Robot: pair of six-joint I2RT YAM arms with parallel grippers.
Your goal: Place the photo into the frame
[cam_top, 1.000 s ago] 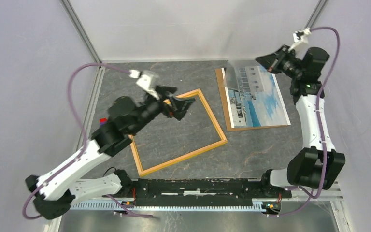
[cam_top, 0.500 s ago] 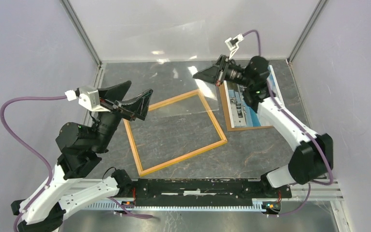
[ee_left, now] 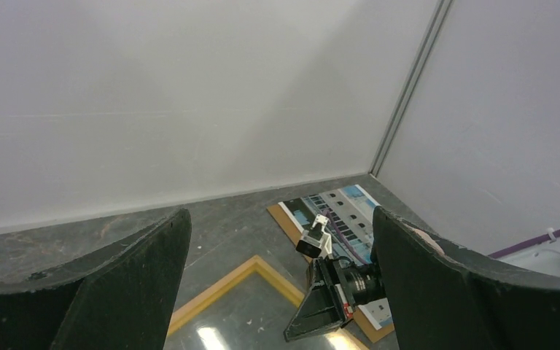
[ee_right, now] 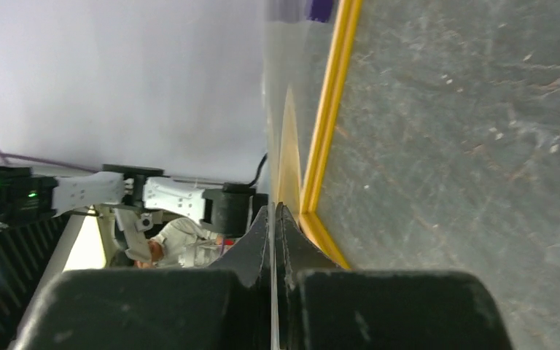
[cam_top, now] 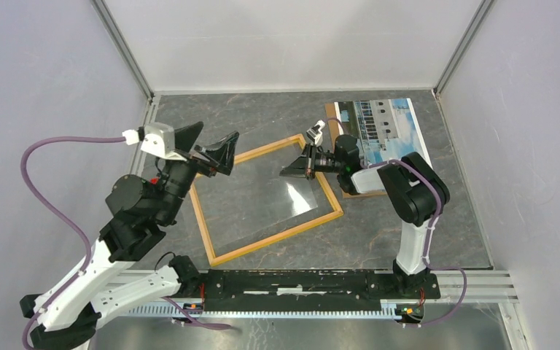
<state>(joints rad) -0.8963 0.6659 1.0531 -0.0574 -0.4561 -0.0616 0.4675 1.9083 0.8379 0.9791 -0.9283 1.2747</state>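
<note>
- The photo (cam_top: 386,124), a thin white-edged paper print of a pale building with many windows under a blue sky, lies flat at the far right of the table (cam_top: 379,226), a dark grey surface that looks like stone.
- Under the photo is the backing board (cam_top: 330,117), a plain brown rectangular board. Its edge shows along the left side of the print.
- The right arm crosses over the near part of the photo and hides it in the top view. In the left wrist view the photo (ee_left: 343,211) shows beyond the right gripper (ee_left: 321,313).
- The frame (cam_top: 277,238), a large thin rectangle of light orange-yellow wood, lies flat in the middle of the table, turned at an angle. The photo is outside it, to its right, and does not touch it.
- The right gripper (cam_top: 288,171) is low over the far right part of the frame, and its fingers are clenched on the edge of the clear sheet (cam_top: 300,198), a thin transparent rectangular pane with glare on it.
- In the right wrist view the pane (ee_right: 277,146) is seen edge-on between the two pressed fingers, with the yellow rail of the frame (ee_right: 328,109) just beside it.
- The left gripper (cam_top: 220,128) is raised above the far left corner of the frame. Its two black fingers (ee_left: 109,292) are spread wide and hold nothing.
</note>
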